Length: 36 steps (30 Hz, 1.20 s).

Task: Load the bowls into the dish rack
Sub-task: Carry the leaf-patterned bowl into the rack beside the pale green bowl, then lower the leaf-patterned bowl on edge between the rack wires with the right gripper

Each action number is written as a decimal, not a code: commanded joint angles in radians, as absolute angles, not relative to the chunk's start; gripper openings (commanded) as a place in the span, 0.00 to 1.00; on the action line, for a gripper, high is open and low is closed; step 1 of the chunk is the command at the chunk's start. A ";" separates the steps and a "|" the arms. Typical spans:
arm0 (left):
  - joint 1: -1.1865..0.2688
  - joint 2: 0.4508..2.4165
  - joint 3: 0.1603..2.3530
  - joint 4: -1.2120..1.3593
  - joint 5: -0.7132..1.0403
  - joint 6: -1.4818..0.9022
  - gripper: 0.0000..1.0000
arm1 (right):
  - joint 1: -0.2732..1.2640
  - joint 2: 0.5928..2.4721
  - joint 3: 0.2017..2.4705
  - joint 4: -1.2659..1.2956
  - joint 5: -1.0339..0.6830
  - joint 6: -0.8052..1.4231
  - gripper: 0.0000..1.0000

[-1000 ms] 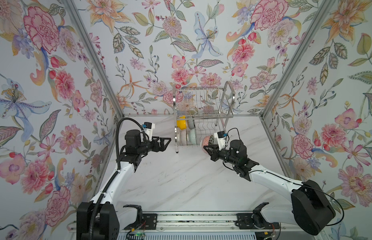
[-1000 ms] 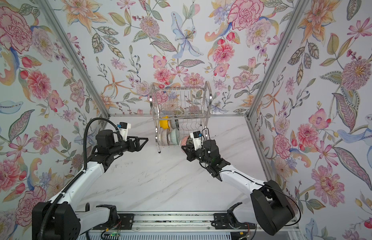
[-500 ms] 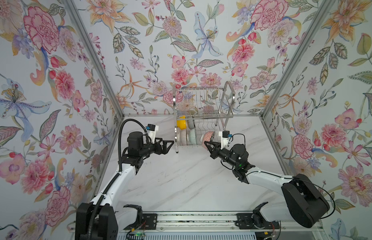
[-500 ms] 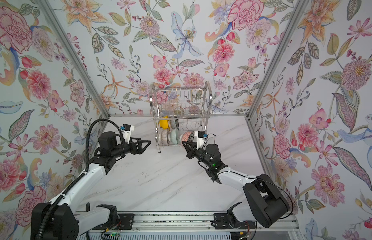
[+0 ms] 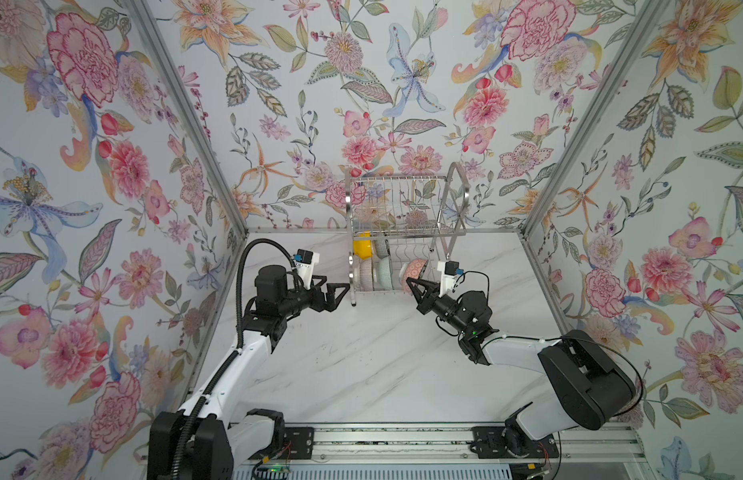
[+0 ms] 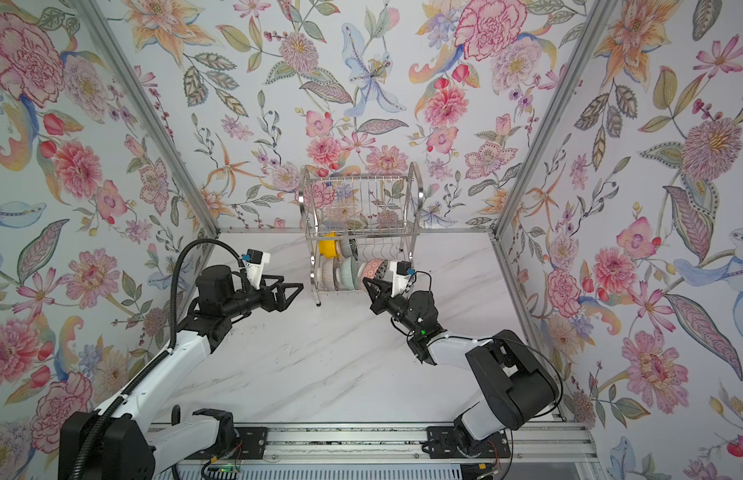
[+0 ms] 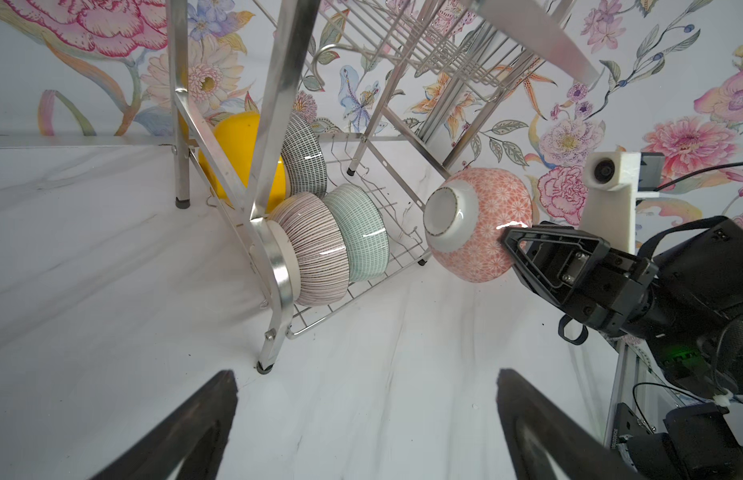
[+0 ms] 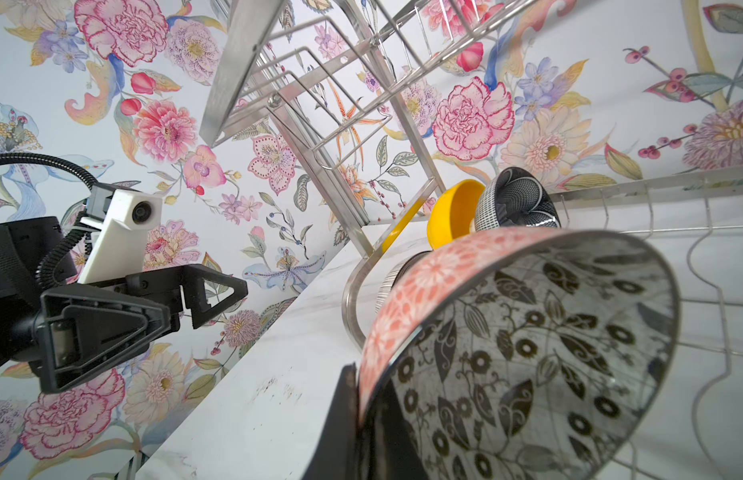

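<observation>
Tabletop [image 5: 361,374] of white marble is occupied at the back by the rack [image 5: 455,178], against which all else is placed. The left arm [image 5: 253,345] is held off the rack's left front leg, the left jaws spread wide with nothing between them. The right arm [image 5: 515,353] is extended toward the rack's lower tier from the front right. The right jaws are clenched on the rim of the coral bowl [image 7: 482,232], one jaw inside and one outside. That bowl is held on edge at the lower tier's right part, its foot turned toward the green bowl [image 7: 363,232] and near it. Contact with the wires cannot be told. Four bowls are stood in the lower tier's left part: yellow bowl [image 7: 245,141] and dark bowl [image 7: 305,158] behind, ribbed bowl [image 7: 319,249] and green bowl in front. The coral bowl is judged glazed ceramic: stiff, slick, breakable, of modest weight. The rim is judged the best hold, so a slow lowering between the wires is called for.
</observation>
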State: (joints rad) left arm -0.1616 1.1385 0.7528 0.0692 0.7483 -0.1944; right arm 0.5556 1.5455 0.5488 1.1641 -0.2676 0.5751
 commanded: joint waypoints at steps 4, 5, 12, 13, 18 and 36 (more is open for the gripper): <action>-0.174 1.115 0.732 0.085 0.739 -0.166 0.99 | 0.555 1.598 0.611 1.348 -0.235 0.609 0.00; -0.175 1.114 0.732 0.086 0.739 -0.166 0.99 | 0.541 1.612 0.618 1.358 -0.236 0.617 0.00; -0.175 1.114 0.734 0.084 0.733 -0.166 0.99 | 0.518 1.705 0.649 1.453 -0.218 0.676 0.00; -0.175 1.117 0.732 0.084 0.735 -0.166 0.99 | 0.514 1.722 0.653 1.473 -0.217 0.690 0.00; -0.182 1.126 0.732 0.084 0.735 -0.169 0.99 | 0.502 1.783 0.678 1.521 -0.228 0.737 0.00; -0.187 1.152 0.736 0.083 0.730 -0.178 0.99 | 0.474 1.899 0.760 1.499 -0.289 0.867 0.00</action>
State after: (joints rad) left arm -0.1772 1.1473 0.7437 0.0727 0.7448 -0.1802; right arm 0.4808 1.8889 0.7200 1.4349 -0.2573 0.8455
